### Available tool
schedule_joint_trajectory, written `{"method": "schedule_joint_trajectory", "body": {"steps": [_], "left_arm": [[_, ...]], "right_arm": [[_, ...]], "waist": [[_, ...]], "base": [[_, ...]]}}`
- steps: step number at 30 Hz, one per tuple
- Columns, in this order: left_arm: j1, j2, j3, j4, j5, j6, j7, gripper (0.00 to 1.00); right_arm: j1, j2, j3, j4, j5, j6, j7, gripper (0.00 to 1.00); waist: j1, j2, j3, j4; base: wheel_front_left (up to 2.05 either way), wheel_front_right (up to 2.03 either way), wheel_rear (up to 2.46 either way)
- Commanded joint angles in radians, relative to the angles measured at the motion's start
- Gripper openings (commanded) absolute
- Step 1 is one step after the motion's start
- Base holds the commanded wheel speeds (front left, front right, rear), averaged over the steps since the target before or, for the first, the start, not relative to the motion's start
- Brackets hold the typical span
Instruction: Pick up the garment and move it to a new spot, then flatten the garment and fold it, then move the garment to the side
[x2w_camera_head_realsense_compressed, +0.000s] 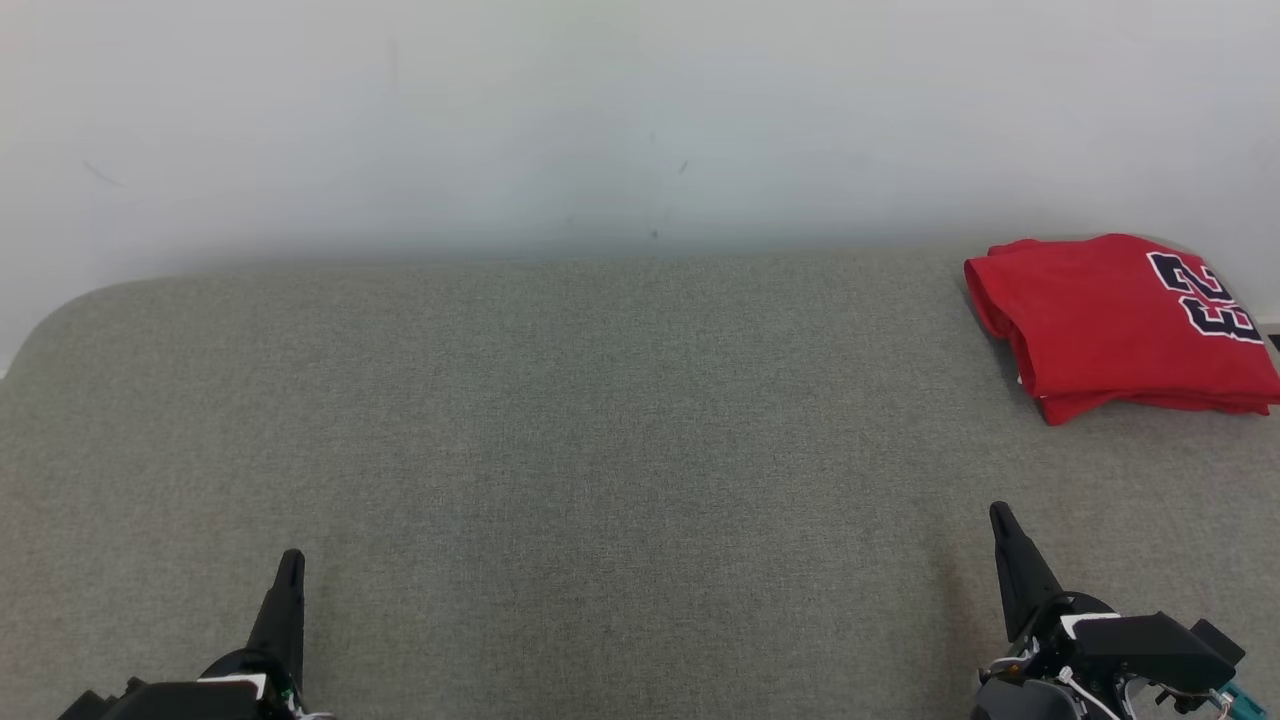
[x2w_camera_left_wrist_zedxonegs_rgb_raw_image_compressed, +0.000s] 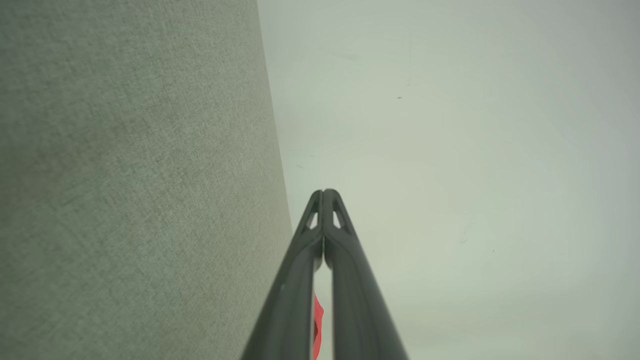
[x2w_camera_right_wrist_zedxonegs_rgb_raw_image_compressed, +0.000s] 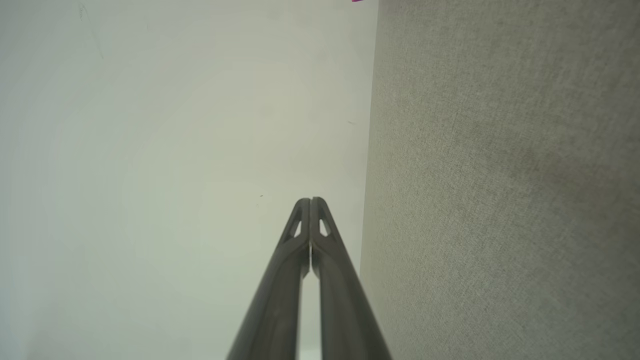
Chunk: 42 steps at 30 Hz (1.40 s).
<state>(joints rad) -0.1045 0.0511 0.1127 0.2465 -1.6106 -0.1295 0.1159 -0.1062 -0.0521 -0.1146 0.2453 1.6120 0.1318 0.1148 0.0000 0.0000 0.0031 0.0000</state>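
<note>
Red garment (x2w_camera_head_realsense_compressed: 1110, 325) with dark white-edged numerals, folded into a neat stack, lying at the grey surface's far right

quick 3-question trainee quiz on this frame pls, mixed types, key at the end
1. True or false: the red garment lies folded at the far right of the grey surface, close to the wall.
2. Pick one. The left gripper is: A) wide open; B) shut on the cloth; C) shut with nothing between its fingers.
3. Short answer: in the head view, which gripper is nearer the garment?

Key: 1 true. 2 C. 3 the right gripper.
</note>
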Motion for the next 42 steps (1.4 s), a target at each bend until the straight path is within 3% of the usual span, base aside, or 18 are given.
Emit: {"method": "schedule_joint_trajectory", "body": {"steps": [1,42], "left_arm": [[-0.01,-0.002,0.003,-0.002,-0.004,-0.003,0.001,0.0],[-0.01,-0.002,0.003,-0.002,-0.004,-0.003,0.0,0.0]], "right_arm": [[-0.006,0.004,0.0,-0.002,0.002,-0.002,0.002,0.0],[-0.006,0.004,0.0,-0.002,0.002,-0.002,0.002,0.0]], "waist": [[0.0,0.0,0.0,0.0],[0.0,0.0,0.0,0.0]], "base": [[0.0,0.0,0.0],[0.0,0.0,0.0]]}}
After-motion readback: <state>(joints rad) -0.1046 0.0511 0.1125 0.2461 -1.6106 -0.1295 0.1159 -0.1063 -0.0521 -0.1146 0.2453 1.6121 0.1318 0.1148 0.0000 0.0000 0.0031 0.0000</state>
